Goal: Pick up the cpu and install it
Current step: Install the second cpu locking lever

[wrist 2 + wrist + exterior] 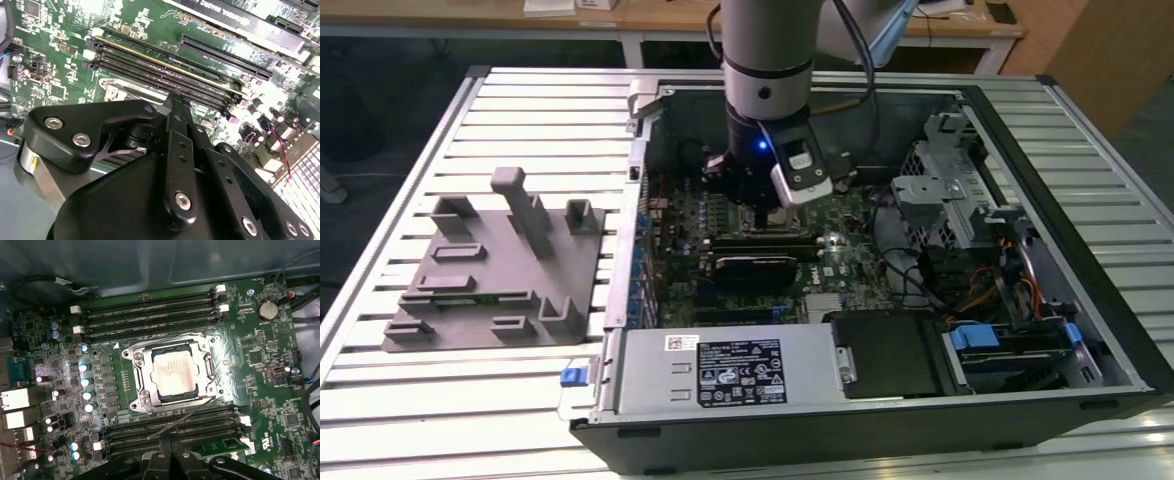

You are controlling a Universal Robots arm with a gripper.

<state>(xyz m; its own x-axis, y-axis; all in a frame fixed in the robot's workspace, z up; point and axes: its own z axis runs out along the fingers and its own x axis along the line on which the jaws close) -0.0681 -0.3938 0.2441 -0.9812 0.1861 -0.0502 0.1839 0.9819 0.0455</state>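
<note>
The cpu (175, 372), a pale silvery square chip, lies flat inside the metal-framed socket (141, 385) on the green motherboard (260, 365) in the first wrist view. My gripper (172, 440) hovers a short way off the socket's edge, over the memory slots (170, 427). Its black fingers (176, 115) are pressed together and hold nothing. A thin wire lever (185, 417) runs from the socket's corner toward the fingertips. In the exterior view the gripper (765, 212) hangs low over the motherboard in the middle of the open computer case (1067, 170).
A large grey plastic fixture (494, 265) with upright tabs lies on the slatted table at the exterior view's left. Inside the case are a power supply (720, 370), drive cages (961, 200), cables (987, 290) and a graphics card (754, 270) close to the gripper.
</note>
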